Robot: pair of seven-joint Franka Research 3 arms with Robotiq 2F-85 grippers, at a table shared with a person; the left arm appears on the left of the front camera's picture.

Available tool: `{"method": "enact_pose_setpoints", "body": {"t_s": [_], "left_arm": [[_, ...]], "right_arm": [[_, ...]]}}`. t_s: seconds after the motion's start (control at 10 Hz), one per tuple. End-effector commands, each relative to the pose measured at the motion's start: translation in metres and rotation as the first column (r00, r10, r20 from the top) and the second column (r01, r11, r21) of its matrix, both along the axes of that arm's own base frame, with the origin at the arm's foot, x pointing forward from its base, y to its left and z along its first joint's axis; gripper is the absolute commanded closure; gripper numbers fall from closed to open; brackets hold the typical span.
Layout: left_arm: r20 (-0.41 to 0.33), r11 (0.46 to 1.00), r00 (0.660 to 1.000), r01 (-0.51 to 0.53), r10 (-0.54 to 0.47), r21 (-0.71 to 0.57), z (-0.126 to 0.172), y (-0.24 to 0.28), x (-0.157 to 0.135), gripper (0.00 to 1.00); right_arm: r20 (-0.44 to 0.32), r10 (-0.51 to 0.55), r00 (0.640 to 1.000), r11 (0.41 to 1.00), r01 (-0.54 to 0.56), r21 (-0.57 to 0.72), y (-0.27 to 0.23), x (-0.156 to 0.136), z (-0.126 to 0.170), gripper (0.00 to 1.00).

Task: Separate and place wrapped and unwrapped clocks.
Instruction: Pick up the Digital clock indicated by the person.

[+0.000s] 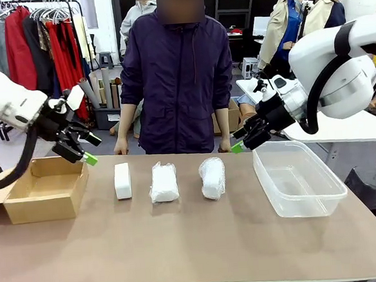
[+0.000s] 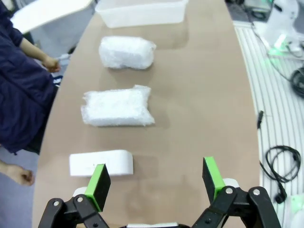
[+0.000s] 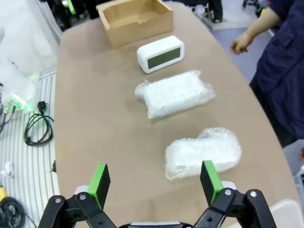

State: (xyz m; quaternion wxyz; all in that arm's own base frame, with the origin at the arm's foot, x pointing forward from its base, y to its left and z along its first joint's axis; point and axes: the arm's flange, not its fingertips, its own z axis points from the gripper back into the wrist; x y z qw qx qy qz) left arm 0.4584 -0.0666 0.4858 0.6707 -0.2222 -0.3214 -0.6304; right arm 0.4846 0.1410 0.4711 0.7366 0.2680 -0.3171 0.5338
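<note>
While left pincer (image 1: pixel 95 149) and right pincer (image 1: pixel 238 140) gape, box (image 1: pixel 41 208) and tub (image 1: pixel 312 204) flank three clocks (image 1: pixel 164 181).

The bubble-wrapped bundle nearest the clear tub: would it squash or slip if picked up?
The wrapped clock would probably give a little first, since its bubble wrap looks puffy and loose. The shiny film may be slippery. Lying flat and oblong, it would likely slide on the table rather than roll.

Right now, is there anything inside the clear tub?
No, the tub holds nothing; the bare clock and two wrapped clocks lie in a row outside it.
</note>
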Motion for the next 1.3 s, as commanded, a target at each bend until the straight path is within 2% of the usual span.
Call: {"method": "enact_pose_setpoints", "body": {"t_s": [0.0,0.1,0.4,0.5,0.7,1.1,1.2], "left_arm": [[-0.060,1.000,0.998,0.006,-0.005,0.011,0.021,0.012,0.023,0.00],[-0.065,1.000,0.998,-0.008,0.007,-0.008,0.028,0.016,0.028,0.00],[-0.057,0.998,0.997,-0.054,0.051,-0.041,0.035,0.023,0.040,0.00],[-0.054,0.997,0.997,-0.061,0.058,-0.051,0.036,0.029,0.041,0.00],[-0.069,0.994,0.996,-0.069,0.063,-0.085,0.035,0.038,0.042,0.00],[-0.086,0.989,0.991,-0.108,0.099,-0.106,0.025,0.056,0.052,0.00],[-0.056,0.992,0.996,-0.078,0.072,-0.102,0.022,0.059,0.055,0.00]], "right_arm": [[0.014,0.063,0.998,0.998,-0.063,-0.012,-0.011,0.021,0.016,0.00],[0.030,0.079,0.996,0.997,-0.078,-0.017,-0.019,0.027,0.024,0.00],[0.057,0.032,0.998,0.999,-0.030,-0.034,-0.040,0.043,0.038,0.00],[0.097,0.028,0.995,0.999,-0.027,-0.019,-0.051,0.046,0.043,0.00],[0.178,0.102,0.979,0.995,-0.100,-0.021,-0.063,0.052,0.050,0.00],[0.177,0.145,0.973,0.987,-0.154,0.038,-0.074,0.053,0.060,0.00],[0.171,0.155,0.973,0.984,-0.167,0.059,-0.075,0.053,0.061,0.00]]}}
